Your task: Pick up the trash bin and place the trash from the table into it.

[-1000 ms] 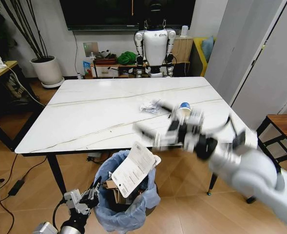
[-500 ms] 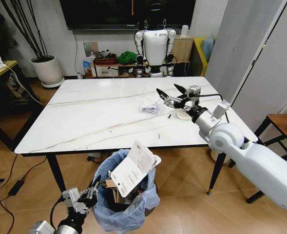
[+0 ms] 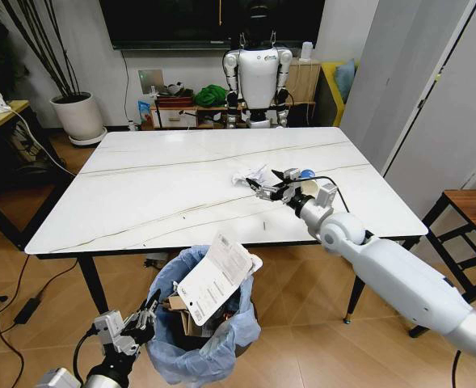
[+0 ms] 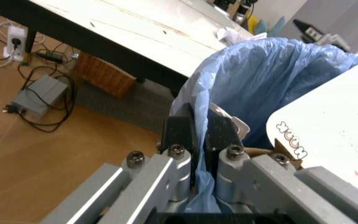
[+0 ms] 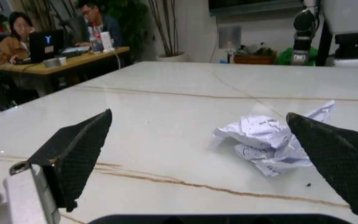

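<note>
Trash bin [image 3: 205,331], stuffed with cardboard and a white printed sheet [image 3: 214,280], hangs below the bench's [image 3: 157,186] near edge, its blue liner clenched in the left hand [image 4: 197,140]. The right hand [image 3: 271,187], fingers spread, hovers beside crumpled white paper [image 5: 266,142] toward the bench's right edge.

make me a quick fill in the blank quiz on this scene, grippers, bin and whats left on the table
1. The left gripper is shut on the ____ rim of the trash bin.
2. The right gripper is over the table with its fingers ____.
3. Right ahead of that gripper lies a ____ ball of white paper.
4. A white printed sheet sticks up out of the ____.

Missing words: bag-lined; open; crumpled; trash bin
</note>
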You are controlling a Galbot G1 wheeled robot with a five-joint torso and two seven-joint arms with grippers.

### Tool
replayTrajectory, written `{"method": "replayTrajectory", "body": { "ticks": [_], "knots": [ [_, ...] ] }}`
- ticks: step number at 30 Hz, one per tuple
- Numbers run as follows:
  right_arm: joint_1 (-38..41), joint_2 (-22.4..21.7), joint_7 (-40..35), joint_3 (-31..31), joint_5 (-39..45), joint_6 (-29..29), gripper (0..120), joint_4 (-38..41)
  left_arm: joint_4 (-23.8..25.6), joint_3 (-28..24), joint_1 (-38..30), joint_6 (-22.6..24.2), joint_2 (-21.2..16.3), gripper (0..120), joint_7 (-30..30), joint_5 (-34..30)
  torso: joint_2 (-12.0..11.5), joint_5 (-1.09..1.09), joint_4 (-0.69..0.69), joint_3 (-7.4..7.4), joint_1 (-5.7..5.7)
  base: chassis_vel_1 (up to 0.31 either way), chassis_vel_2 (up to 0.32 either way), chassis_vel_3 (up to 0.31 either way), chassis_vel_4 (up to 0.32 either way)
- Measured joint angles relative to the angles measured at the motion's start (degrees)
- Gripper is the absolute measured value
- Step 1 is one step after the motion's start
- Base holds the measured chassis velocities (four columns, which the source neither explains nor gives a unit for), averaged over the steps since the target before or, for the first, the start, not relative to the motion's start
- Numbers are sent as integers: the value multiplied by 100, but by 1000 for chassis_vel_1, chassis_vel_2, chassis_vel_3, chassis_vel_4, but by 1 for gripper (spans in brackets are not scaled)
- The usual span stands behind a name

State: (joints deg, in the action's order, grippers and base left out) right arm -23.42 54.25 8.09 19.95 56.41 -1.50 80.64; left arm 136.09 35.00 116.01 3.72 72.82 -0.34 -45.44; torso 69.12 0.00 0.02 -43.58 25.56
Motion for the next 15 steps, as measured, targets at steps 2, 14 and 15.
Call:
{"method": "replayTrajectory", "body": {
  "ticks": [2,14,15],
  "knots": [
    [34,75,71,6,-51,-15,100,-239,23,29,21,-3,10,0,1,1,0,-1,-1,0,0,0,0,0,0],
    [123,450,246,-14,-348,-59,100,-1317,32,55,23,-12,43,0,4,13,0,0,-1,0,0,0,0,0,0],
    [140,485,265,-16,-380,-78,100,-1442,32,60,24,-12,41,0,5,12,0,-1,-1,0,0,0,0,0,0]
  ]
}}
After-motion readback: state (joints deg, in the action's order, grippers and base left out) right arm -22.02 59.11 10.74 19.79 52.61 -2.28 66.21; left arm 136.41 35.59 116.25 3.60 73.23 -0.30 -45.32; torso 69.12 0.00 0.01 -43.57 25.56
